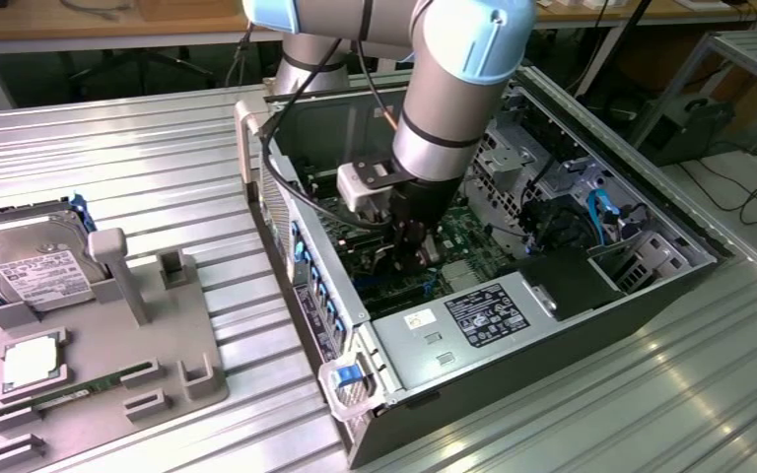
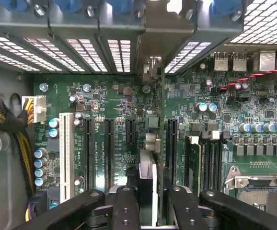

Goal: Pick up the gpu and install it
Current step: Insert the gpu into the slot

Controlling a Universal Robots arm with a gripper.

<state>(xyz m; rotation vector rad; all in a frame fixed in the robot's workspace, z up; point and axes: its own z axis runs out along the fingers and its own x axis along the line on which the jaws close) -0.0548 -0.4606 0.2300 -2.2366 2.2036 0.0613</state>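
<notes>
Holding the gpu point(image 2: 148, 187) edge-on, fingers point(image 2: 125, 211) clamped on it, right above the motherboard point(image 2: 114, 100) slots. Pickup's done, seating in the case point(image 1: 576, 325) isn't yet.

The gpu point(image 2: 148, 184) stands edge-on (seemingly upright) over the green motherboard's slots, inside the case.

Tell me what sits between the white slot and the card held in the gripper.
In the wrist view, three black expansion slots lie between the white slot and the gpu, which the gripper holds edge-on.
</notes>
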